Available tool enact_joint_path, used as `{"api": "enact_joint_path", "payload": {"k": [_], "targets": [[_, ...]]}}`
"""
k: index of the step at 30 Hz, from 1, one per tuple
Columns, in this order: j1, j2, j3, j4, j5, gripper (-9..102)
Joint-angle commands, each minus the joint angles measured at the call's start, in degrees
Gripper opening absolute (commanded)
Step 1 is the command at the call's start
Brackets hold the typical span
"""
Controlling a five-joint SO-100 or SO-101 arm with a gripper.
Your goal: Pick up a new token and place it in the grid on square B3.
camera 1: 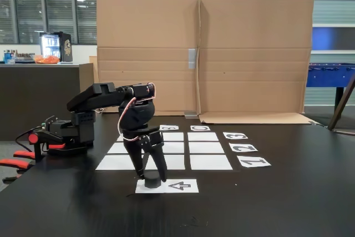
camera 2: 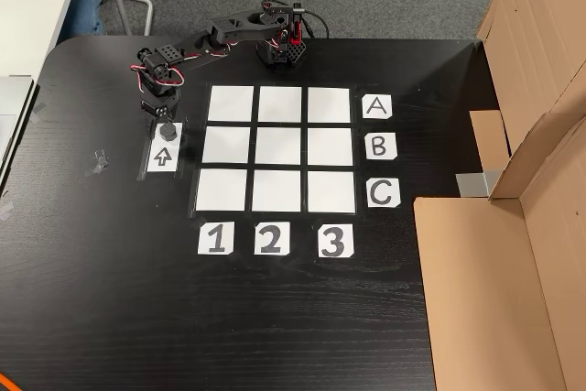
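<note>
Success at this pickup asks that the end effector [camera 1: 151,177], fingers spread and released astride the token [camera 1: 152,180] on the arrow sheet [camera 1: 180,186], descends centred before clenching.

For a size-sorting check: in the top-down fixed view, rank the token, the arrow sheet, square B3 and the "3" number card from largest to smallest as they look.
1. square B3
2. the arrow sheet and the "3" card: too alike in apparent area to rank, the sheet narrower but longer
3. the token, far smallest
</note>
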Motion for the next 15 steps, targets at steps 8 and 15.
{"api": "enact_joint_path", "payload": {"k": [8, 15], "targets": [[-0.79, -1.32, -2.29, 0.44, -1.76, 20], [-0.88, -1.67, -2.29, 1.05, -2.81, 1]]}}
